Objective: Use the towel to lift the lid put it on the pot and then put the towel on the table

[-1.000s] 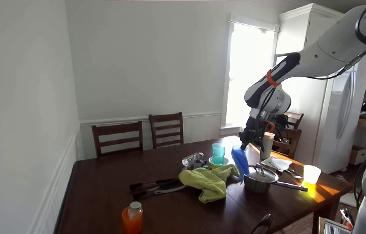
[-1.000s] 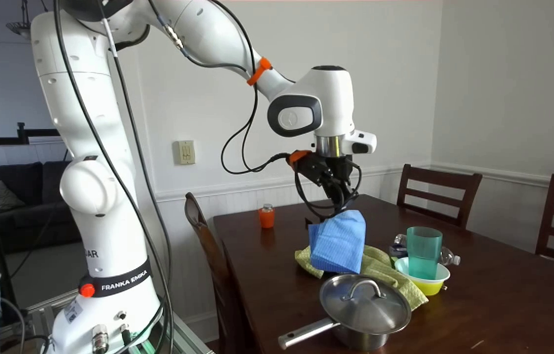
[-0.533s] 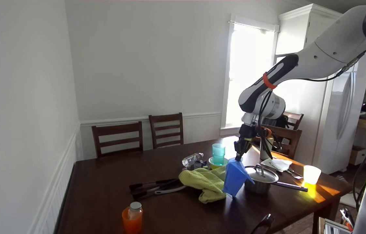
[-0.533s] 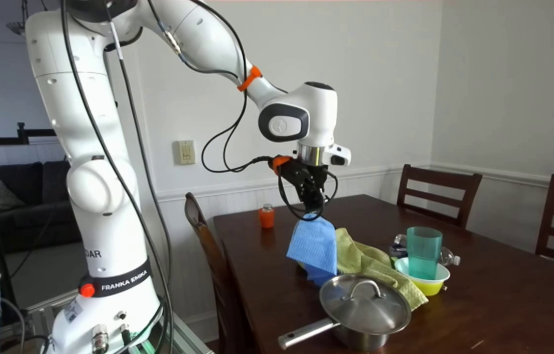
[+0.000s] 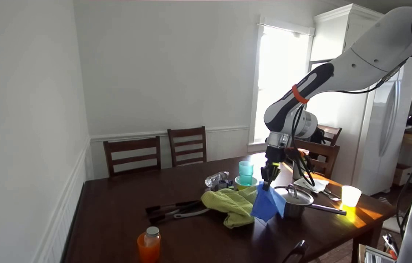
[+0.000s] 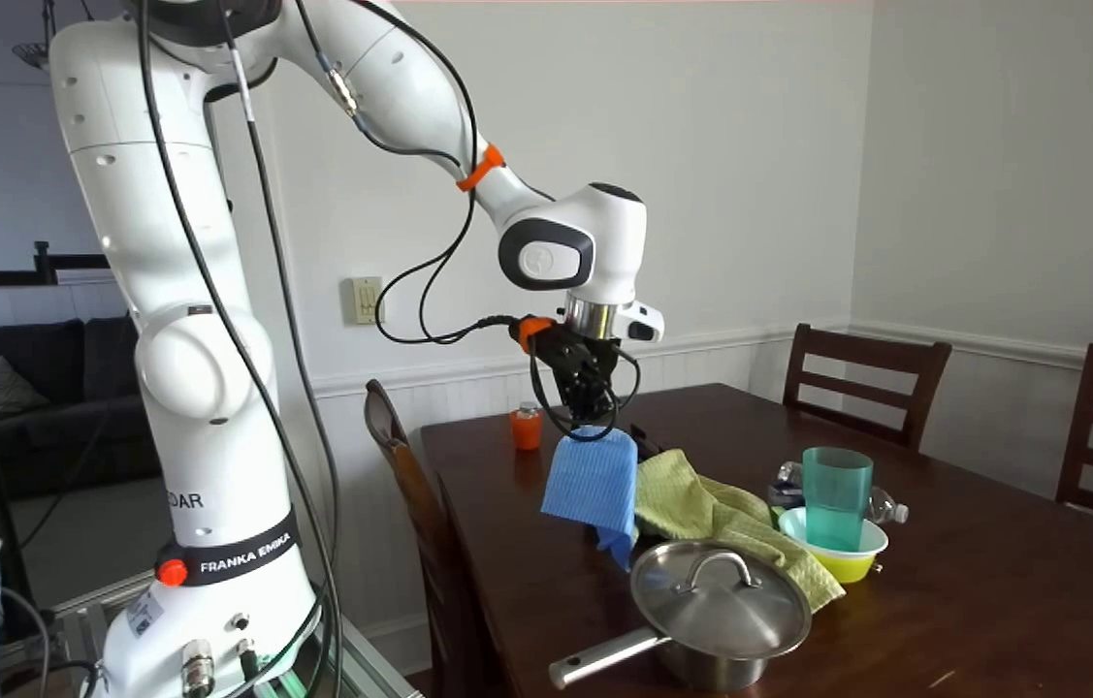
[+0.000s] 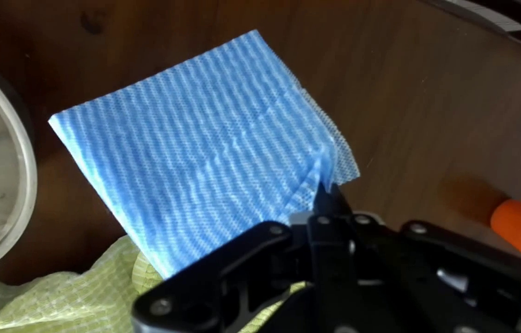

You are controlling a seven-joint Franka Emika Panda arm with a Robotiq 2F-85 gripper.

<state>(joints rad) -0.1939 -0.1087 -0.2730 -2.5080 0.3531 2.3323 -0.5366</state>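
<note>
My gripper is shut on one corner of the blue striped towel, and the rest hangs down. In an exterior view the gripper and towel are beside the pot. The towel also shows in an exterior view, low over the dark table; I cannot tell whether its lower edge touches the table. The steel lid with its loop handle sits on the pot. The lid's rim shows at the left of the wrist view.
A green towel lies crumpled beside the pot, partly over dark-handled utensils. A teal cup stands in a bowl near a plastic bottle. An orange cup and a white cup also stand there.
The gripper and blue towel have moved away from above the pot, toward the robot's side, and come lower. The lid and pot have not moved.
</note>
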